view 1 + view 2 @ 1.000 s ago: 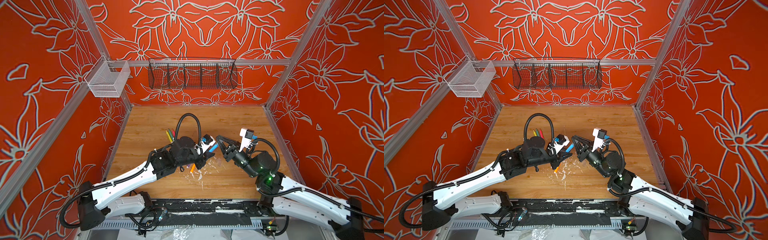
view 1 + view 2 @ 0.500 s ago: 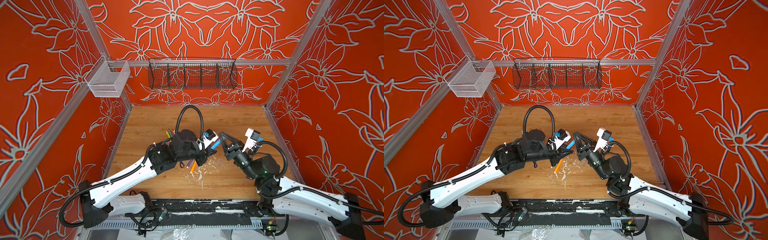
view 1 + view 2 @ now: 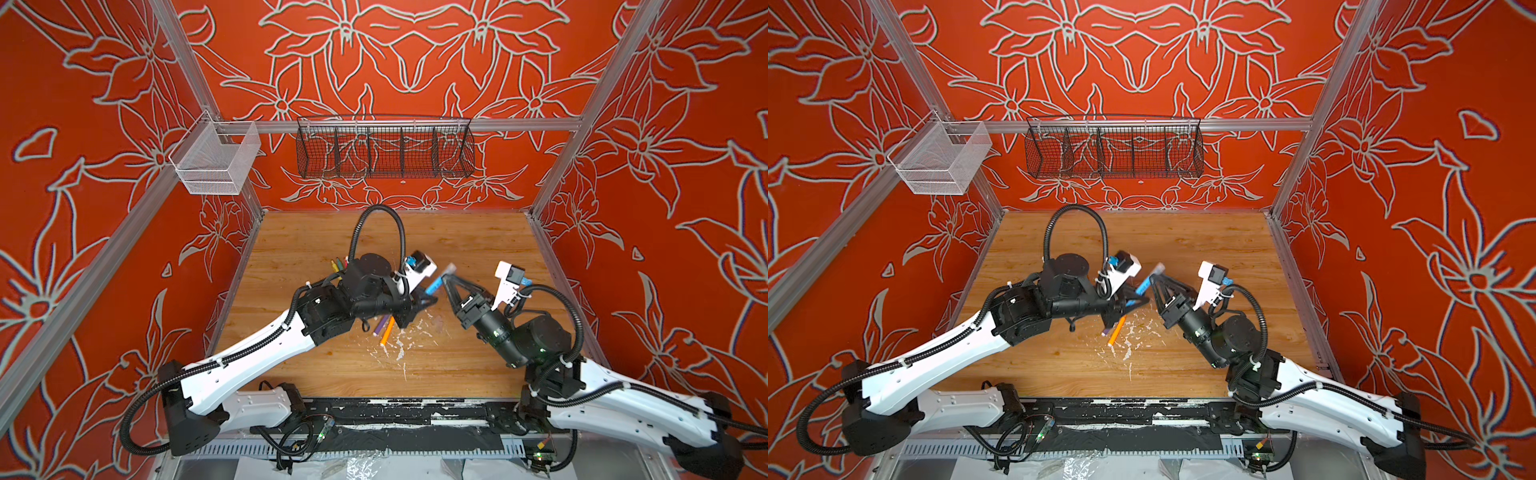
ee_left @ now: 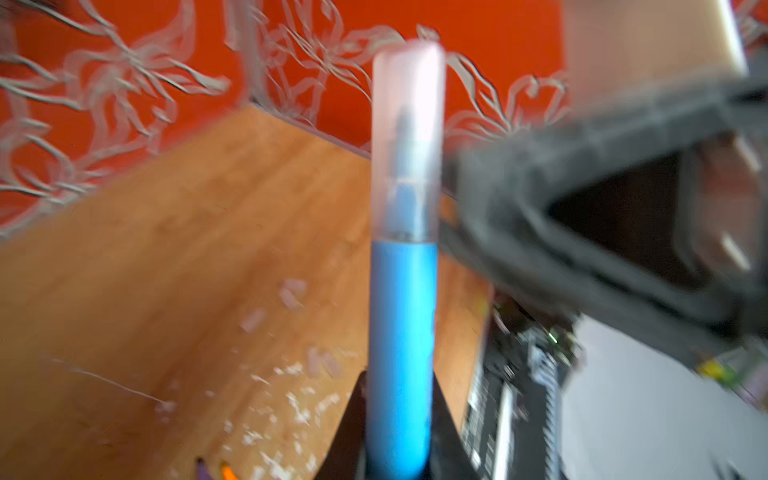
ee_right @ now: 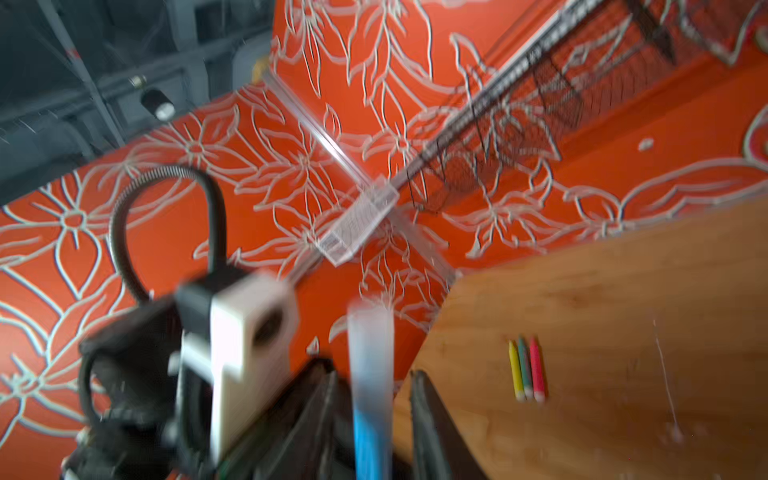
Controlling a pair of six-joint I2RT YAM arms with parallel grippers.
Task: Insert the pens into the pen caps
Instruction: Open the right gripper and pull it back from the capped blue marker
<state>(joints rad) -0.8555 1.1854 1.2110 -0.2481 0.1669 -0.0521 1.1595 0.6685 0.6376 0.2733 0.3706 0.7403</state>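
One blue pen (image 4: 401,332) is clamped in the left hand (image 4: 401,436), its lower end between the closed jaws and its tip pointing away from the wrist. A clear cap (image 4: 409,137) sits over that tip, and the nib shows dimly through it. In both top views the pen and cap are held above the middle of the table (image 3: 478,249), slanting toward the right hand (image 3: 448,280).

The right hand's jaws stand apart, one on either side of the cap's lower end. A strip of table shows between the cap and one jaw, so the hand grips nothing.

A purple pen (image 3: 383,325) and an orange pen (image 3: 387,331) lie side by side under the left hand, among white flecks (image 3: 399,345). A yellow pen (image 5: 515,370), a green pen (image 5: 524,368) and a pink pen (image 5: 536,368) lie in a tight row farther back on the left.

The table is light wood. Red walls with pale flower outlines close it in. A black wire basket (image 3: 384,147) and a white mesh basket (image 3: 214,160) hang on rails above it.
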